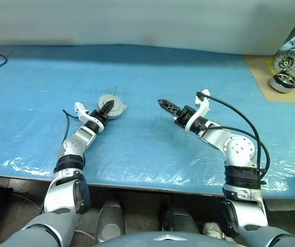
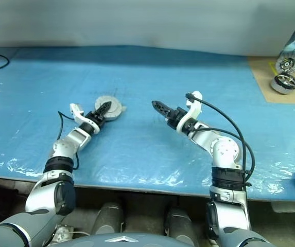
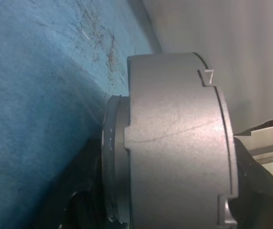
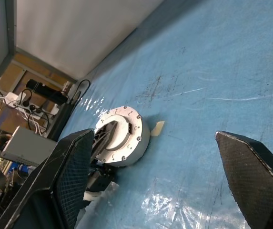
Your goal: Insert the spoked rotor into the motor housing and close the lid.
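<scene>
Motor housing, squat round silver-grey metal cup (image 1: 112,107), lid down, sits on blue bench (image 1: 147,72) at my left pincer (image 1: 107,109), fingers straddling it, grip uncertain. Right pincer (image 2: 160,108) wide open, empty, well right. Left arm nearer.

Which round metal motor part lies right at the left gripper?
The closed motor housing on the blue sheet; two other round parts sit on the brown board far right.

Silver-grey jointed arms, black elbow bands, white wrist brackets, looping black cables, black textured fingers (image 4: 72,171) with diamond-patterned pads.
</scene>
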`<control>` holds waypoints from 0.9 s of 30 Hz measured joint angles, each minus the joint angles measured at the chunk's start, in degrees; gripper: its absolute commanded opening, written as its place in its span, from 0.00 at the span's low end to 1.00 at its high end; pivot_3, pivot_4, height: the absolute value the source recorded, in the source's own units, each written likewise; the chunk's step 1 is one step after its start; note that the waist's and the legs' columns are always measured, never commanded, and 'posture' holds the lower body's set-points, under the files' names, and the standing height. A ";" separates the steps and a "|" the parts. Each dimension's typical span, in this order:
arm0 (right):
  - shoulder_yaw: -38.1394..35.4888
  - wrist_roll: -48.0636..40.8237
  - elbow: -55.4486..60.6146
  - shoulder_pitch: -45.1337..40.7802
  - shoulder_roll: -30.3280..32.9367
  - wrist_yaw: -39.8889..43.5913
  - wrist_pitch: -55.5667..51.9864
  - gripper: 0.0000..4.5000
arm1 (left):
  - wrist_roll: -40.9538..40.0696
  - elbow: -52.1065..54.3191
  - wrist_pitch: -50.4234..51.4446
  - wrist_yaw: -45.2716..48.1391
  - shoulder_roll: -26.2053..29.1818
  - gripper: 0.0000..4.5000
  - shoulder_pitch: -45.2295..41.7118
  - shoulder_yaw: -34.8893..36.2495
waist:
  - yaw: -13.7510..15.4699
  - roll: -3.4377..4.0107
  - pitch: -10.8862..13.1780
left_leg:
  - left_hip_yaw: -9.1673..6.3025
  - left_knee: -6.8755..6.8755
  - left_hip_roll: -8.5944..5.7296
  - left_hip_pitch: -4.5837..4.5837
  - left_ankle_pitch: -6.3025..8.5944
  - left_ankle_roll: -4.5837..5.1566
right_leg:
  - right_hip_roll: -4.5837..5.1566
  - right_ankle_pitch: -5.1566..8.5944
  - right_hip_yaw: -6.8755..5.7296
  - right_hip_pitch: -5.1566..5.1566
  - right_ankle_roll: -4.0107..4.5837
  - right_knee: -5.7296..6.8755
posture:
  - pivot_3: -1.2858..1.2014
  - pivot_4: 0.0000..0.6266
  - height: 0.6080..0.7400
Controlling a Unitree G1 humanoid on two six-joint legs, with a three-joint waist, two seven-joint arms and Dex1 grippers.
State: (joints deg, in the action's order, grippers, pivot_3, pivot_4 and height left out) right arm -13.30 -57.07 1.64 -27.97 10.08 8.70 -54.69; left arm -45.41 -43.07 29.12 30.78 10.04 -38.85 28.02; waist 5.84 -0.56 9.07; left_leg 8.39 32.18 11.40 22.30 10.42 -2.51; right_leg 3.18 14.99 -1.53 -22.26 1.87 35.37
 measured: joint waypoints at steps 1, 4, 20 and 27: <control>0.04 0.39 -0.02 -0.01 -0.42 0.00 0.20 0.96 | 0.28 -0.31 -0.15 0.04 0.24 0.92 -0.49 0.02 | -0.03 0.00 0.00 | 0.00 0.01 0.00 -0.08 0.00 0.00 | 0.00 0.00 0.02 0.04 0.00 0.02 | 0.52 0.24 1.00; 0.34 1.00 -0.15 -0.03 -1.13 0.14 0.55 0.96 | 1.86 -0.78 -1.69 -0.20 1.17 1.00 -1.20 -0.07 | -0.33 0.00 0.00 | 0.02 0.00 0.01 -0.32 0.00 0.00 | 0.01 0.00 0.06 0.20 0.01 0.04 | 0.52 0.24 1.00; 9.02 21.98 7.52 2.86 4.24 -1.93 11.38 0.96 | 25.72 15.25 -30.77 -0.32 12.16 1.00 7.23 -11.69 | 0.02 0.00 0.00 | 0.02 0.04 0.08 -0.21 0.00 0.00 | 0.22 -0.05 0.03 0.20 -0.08 -0.02 | 0.52 0.24 1.00; 15.06 44.79 9.61 12.89 6.41 -14.63 19.78 0.96 | 26.82 38.61 -27.89 -7.78 1.83 1.00 22.01 -17.88 | -0.44 0.00 0.00 | 0.05 -0.06 -0.01 -0.20 0.01 -0.01 | 0.05 -0.05 0.08 0.14 -0.07 -0.14 | 0.52 0.24 1.00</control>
State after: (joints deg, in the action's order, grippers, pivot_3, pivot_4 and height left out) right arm 1.76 -12.28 11.25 -15.08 16.49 -5.93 -34.91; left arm -18.60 -4.46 1.22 23.00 11.87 -16.84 10.14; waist 5.39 -0.56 9.07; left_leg 8.44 32.12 11.39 22.11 10.43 -2.52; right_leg 3.24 14.94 -1.45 -22.12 1.80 35.23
